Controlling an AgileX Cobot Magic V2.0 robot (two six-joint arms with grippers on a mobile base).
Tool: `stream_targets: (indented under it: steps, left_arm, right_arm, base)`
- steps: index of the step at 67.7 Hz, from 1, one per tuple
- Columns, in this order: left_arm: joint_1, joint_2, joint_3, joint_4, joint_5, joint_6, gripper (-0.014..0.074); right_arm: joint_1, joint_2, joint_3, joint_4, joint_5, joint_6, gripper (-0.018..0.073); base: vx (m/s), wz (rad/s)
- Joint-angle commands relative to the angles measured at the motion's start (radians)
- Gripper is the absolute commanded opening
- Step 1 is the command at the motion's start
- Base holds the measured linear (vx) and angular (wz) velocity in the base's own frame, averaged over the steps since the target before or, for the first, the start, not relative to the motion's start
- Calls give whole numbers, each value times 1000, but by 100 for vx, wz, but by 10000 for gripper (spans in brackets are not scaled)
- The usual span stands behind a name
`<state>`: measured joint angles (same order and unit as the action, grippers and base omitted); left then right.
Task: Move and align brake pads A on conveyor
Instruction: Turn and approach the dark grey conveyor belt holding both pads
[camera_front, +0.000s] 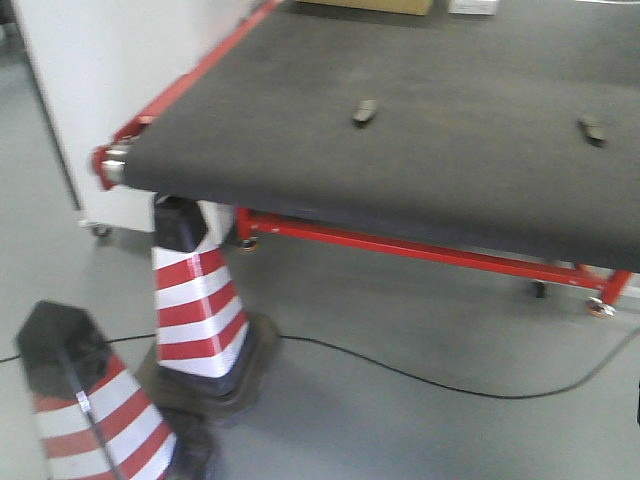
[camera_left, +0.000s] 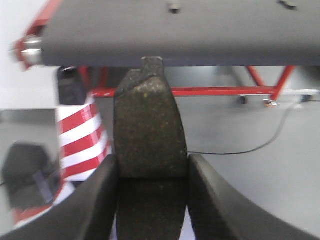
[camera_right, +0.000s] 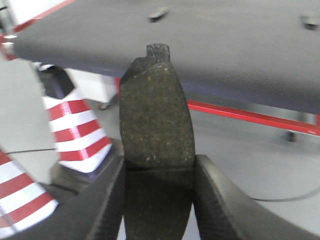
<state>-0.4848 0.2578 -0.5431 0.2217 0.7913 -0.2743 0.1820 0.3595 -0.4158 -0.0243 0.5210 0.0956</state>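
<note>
Grey floor and striped cones (camera_front: 200, 310) below the conveyor (camera_front: 420, 170) (two pads already on it); left gripper (camera_left: 150, 175) and right gripper (camera_right: 157, 175) each clamp a brake pad (camera_left: 149, 130) upright, presumably for placing flat

Two brake pads are seen lying on the conveyor (camera_front: 420, 170), well apart: one pad (camera_front: 365, 111) toward the left-centre, the other (camera_front: 593, 131) near the right edge of the front view. Below the conveyor's near-left corner a cone (camera_front: 200, 300) is stood upright on the floor (camera_front: 420, 420); a second cone (camera_front: 95, 415) is placed in front of it, further left (tilted). A cable (camera_front: 420, 375) is laid across the floor before the conveyor. A third pad (camera_left: 149, 130) is clamped between the left gripper (camera_left: 152, 175) fingers, a fourth pad (camera_right: 156, 120) between the right gripper (camera_right: 159, 175) fingers, both held before the conveyor's near edge.
</note>
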Motion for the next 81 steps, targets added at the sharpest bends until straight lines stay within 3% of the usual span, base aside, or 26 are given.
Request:
stream_targets:
  steps: [1,26,81]
  left_arm:
    - [-1,14,-29,11,-93,0,-6]
    - [-1,14,-29,11,-93,0,-6]
    - [-1,14,-29,11,-93,0,-6]
  right_arm:
    - [-5,5,-32,-9,-95,-4,-4]
    - [-5,5,-32,-9,-95,-4,-4]
    - [-5,5,-32,-9,-95,-4,-4]
  base:
    - [11,-67]
    - [8,-47]
    - [5,-10]
